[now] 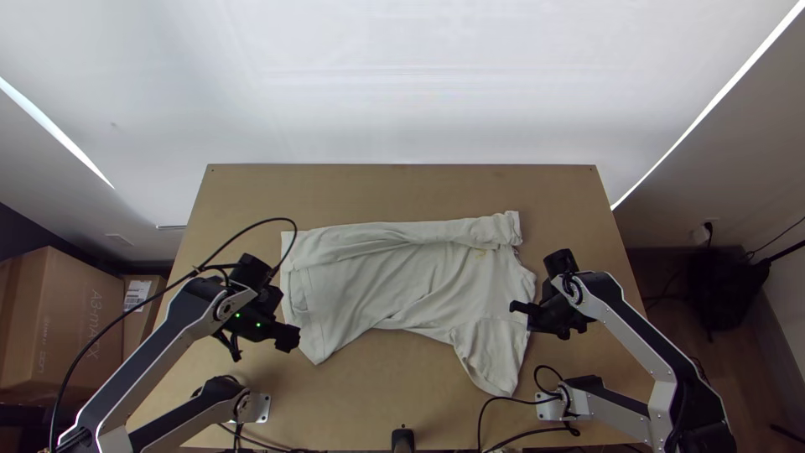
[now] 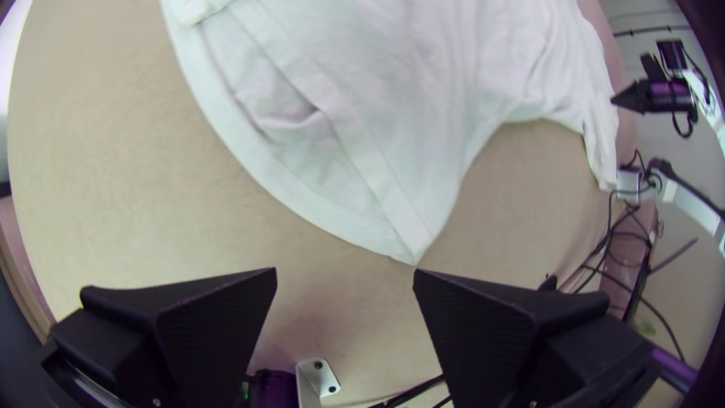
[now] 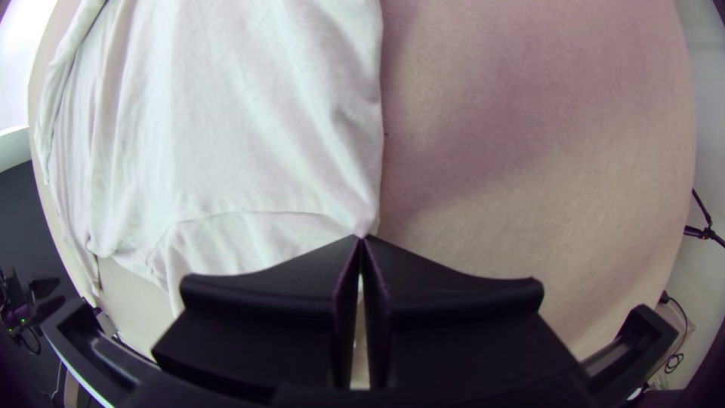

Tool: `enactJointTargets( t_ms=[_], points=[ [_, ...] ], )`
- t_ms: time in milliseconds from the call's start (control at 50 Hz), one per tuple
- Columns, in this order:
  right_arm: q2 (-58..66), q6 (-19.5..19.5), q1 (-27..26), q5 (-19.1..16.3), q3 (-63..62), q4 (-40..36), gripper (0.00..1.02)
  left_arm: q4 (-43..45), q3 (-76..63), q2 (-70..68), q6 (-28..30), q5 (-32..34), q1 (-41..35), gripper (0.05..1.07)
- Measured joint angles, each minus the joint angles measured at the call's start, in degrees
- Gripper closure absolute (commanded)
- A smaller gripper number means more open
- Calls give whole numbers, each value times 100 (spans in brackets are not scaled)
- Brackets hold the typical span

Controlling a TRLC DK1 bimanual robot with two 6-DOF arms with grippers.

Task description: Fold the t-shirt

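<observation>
The white t-shirt (image 1: 394, 285) lies on the table with its far long side folded inward, its hem toward the left and one sleeve pointing to the near edge at the right. My left gripper (image 1: 291, 337) is beside the hem's near corner; in the left wrist view this gripper (image 2: 345, 273) stands open, apart from the shirt (image 2: 423, 98). At the shirt's right edge, just above the near sleeve, is my right gripper (image 1: 518, 309). In the right wrist view that gripper (image 3: 361, 239) is shut on a pinch of the shirt (image 3: 257, 128), creases running to its fingertips.
Bare wooden table (image 1: 377, 193) extends beyond the shirt and along its near side. Black cables (image 1: 503, 403) loop near the right arm's base, and a small black device (image 1: 403, 438) stands at the near edge. Cardboard boxes (image 1: 63, 323) are off the table at the left.
</observation>
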Motion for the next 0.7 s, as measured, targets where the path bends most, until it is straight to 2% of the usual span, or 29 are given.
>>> enactJointTargets(
  t_ms=[320, 700],
  points=[
    [48, 2, 0, 0, 94, 0, 100, 157, 0, 546, -345, -7, -1589, 14],
    [208, 2, 0, -2, 308, -2, 100, 828, 0, 1445, -713, -286, -2367, 14]
  ],
)
